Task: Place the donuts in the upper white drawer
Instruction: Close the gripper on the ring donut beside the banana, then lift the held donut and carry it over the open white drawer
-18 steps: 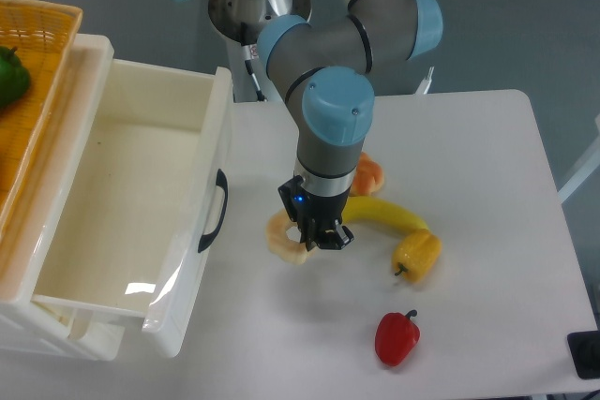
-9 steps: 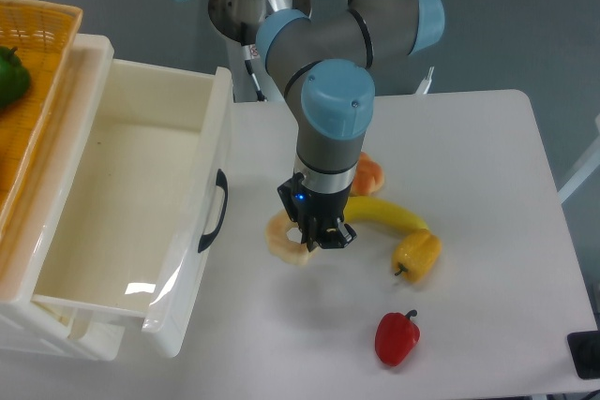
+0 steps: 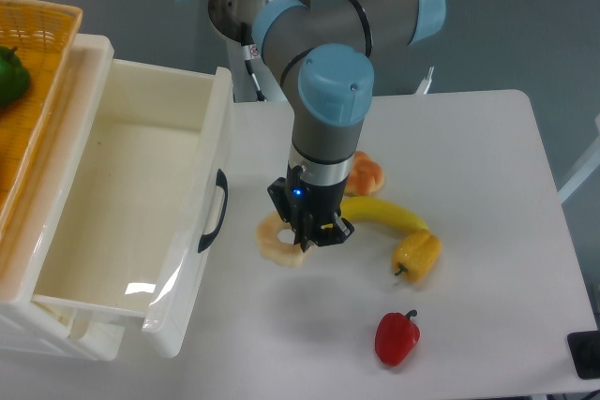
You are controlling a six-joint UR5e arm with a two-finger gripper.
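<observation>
The pale beige ring donut [image 3: 277, 241] sits at the tip of my gripper [image 3: 307, 237], whose fingers are shut on its right side, just right of the drawer front. The orange-tan lobed donut [image 3: 368, 174] lies on the table behind my wrist, which partly hides it. The upper white drawer [image 3: 221, 128] stands pulled out at the left. Its cream inside holds nothing, and its black handle [image 3: 217, 210] faces the gripper.
A yellow banana [image 3: 386, 214] and a small yellow bell pepper [image 3: 418, 255] lie right of the gripper. A red pepper [image 3: 397, 336] sits near the front edge. A woven basket [image 3: 42, 44] with a green pepper [image 3: 9, 74] rests on top of the drawer unit at far left.
The gripper has shifted a little to the left, toward the drawer, and the ring donut has moved with it. The other donut has not moved.
</observation>
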